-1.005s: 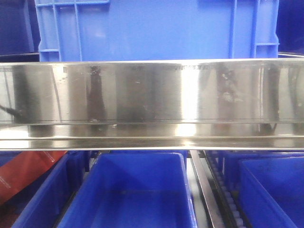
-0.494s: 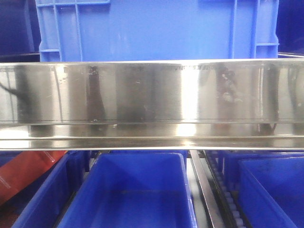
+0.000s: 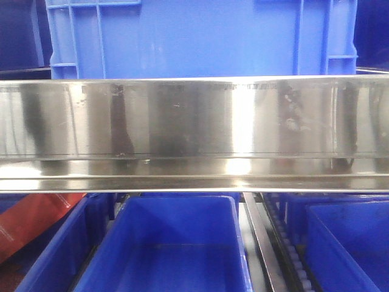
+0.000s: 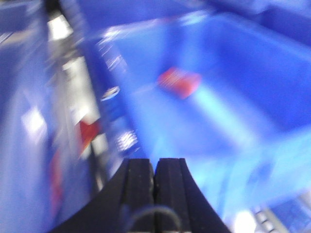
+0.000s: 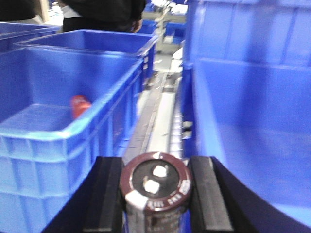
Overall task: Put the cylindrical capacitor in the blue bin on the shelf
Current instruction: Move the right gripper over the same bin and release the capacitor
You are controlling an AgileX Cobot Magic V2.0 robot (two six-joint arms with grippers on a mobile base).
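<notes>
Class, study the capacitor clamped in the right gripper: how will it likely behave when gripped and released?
The cylindrical capacitor looks rigid, so the right gripper probably won't deform it. Its round, glossy sleeve may slip or twist between the flat pads. Dropped on its side, it would likely roll.

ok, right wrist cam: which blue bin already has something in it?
The bin at image left, with a red item on its floor; the bin at right shows bare floor.
</notes>
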